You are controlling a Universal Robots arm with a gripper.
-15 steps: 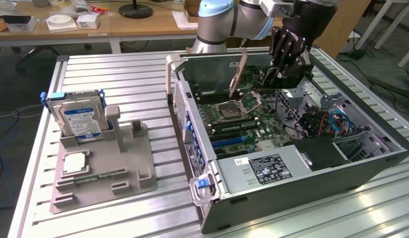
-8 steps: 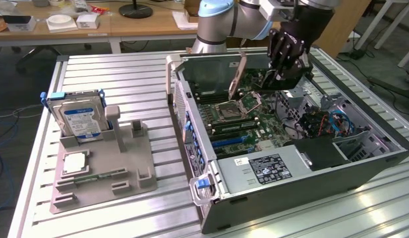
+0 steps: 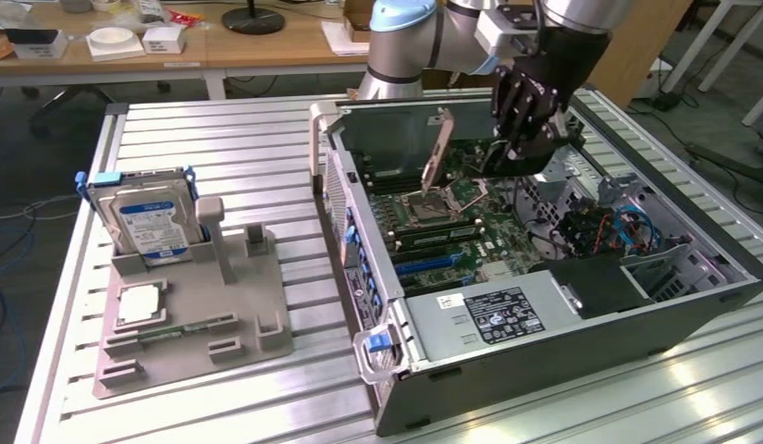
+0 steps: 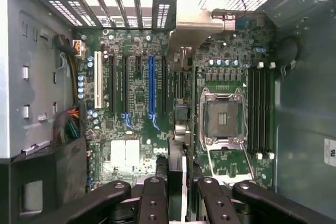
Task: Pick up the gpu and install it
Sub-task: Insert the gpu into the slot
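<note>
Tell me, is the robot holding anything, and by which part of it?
Seemingly the gpu: the end effector pinches it by the edge nearest the wrist.

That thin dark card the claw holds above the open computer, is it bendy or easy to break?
The gpu is probably stiff: it juts straight out from the gripper without sagging. Edge-on it looks thin, so likely light. The board seems easy to damage if its pale bracket knocks against the computer case.

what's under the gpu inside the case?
Motherboard: blue slot, empty CPU socket and RAM slots to either side. The gpu, edge-on in the jaws, covers the strip of board directly beneath it; what's there can't be seen.
</note>
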